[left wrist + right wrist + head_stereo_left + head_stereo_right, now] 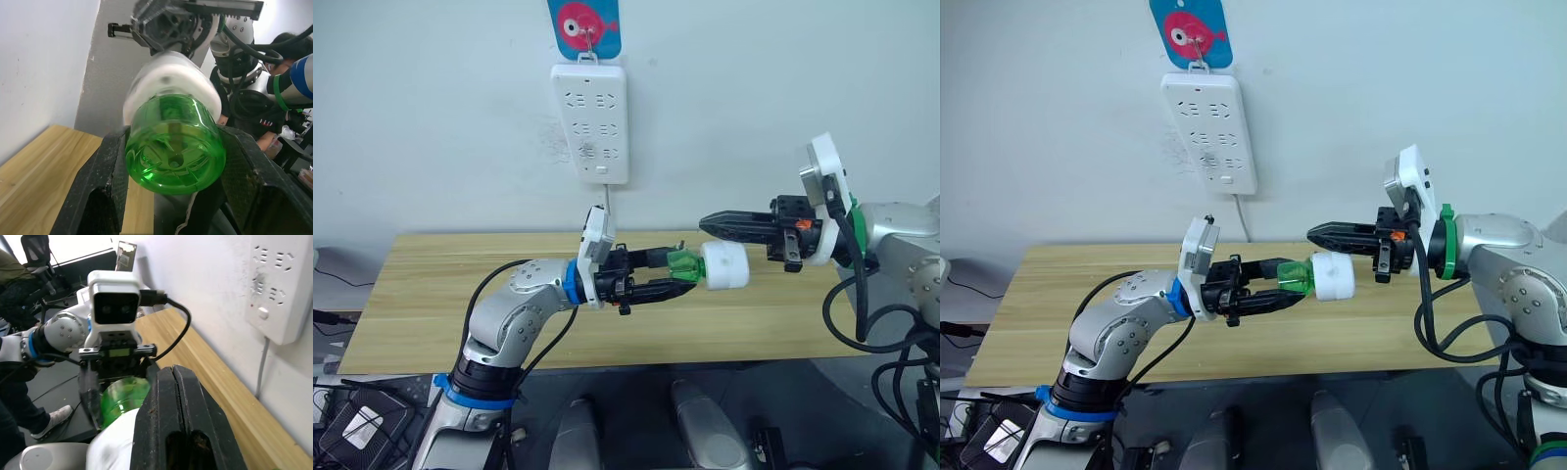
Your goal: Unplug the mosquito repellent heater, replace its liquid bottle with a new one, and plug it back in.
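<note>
Holding the green bottle, your left gripper has its two black fingers pressed on the bottle's sides, one on each side. You can see this best in the left wrist view, where the bottle's round, see-through green bottom sits squeezed between the fingers and faces back at that camera.

You see the bottle is small, squat and bright green. Its far end is tucked inside the mosquito repellent heater, a rounded white plastic piece. Bottle and heater make one short, lying-down shape in the air above the worktop. The long way of that shape runs from your left gripper toward your right one. The green end points back at the left gripper, and the white end points away from it.

Your right gripper comes in from the other side. Its fingers are pressed together with no gap, and they hold nothing. Their tips sit just above the white heater, very close to its top. You cannot tell whether they touch it.

Behind both grippers, a white power strip hangs on the wall.
</note>
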